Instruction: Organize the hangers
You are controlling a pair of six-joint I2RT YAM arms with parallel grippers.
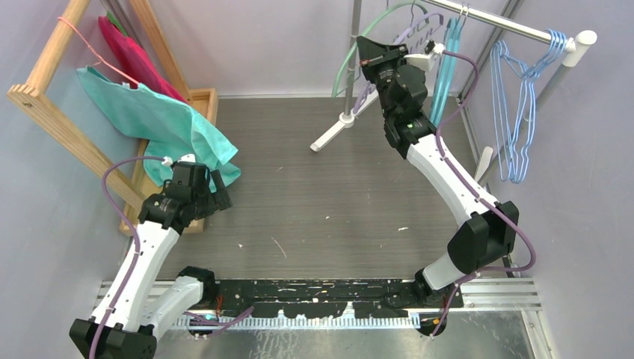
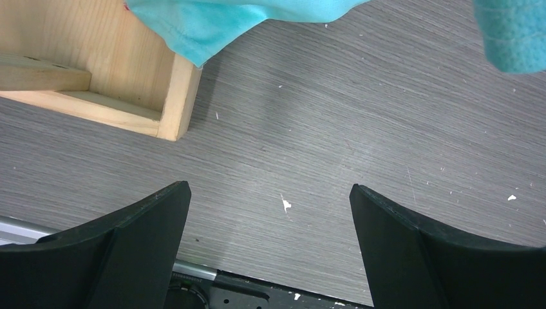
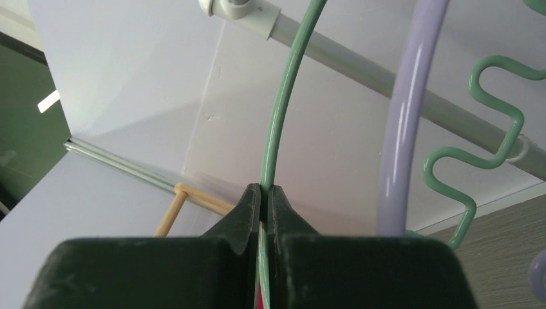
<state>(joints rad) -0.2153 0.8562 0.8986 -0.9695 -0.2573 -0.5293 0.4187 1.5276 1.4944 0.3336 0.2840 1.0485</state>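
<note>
My right gripper [image 3: 265, 192] is shut on the thin arm of the green hanger [image 3: 283, 103], which rises from between the jaws toward the silver rail [image 3: 360, 64]. Beside it runs the lilac hanger [image 3: 409, 129], with a green zigzag bar [image 3: 480, 151] to its right. From above, the right gripper [image 1: 364, 58] is raised at the rail's left end, holding the green hanger [image 1: 345, 67] next to the lilac hanger [image 1: 410, 31] and the teal hanger [image 1: 448, 71]. Several light-blue wire hangers [image 1: 516, 112] hang at the rail's right end. My left gripper [image 2: 270, 193] is open and empty over the floor, low at the left [image 1: 219, 191].
A wooden rack [image 1: 52, 112] leans at the left with a teal cloth [image 1: 161, 120], a red cloth [image 1: 131, 52] and a pink wire hanger [image 1: 86, 45]. Its base corner [image 2: 174, 96] lies near my left gripper. The rail stand's white foot [image 1: 333, 133] rests on the floor.
</note>
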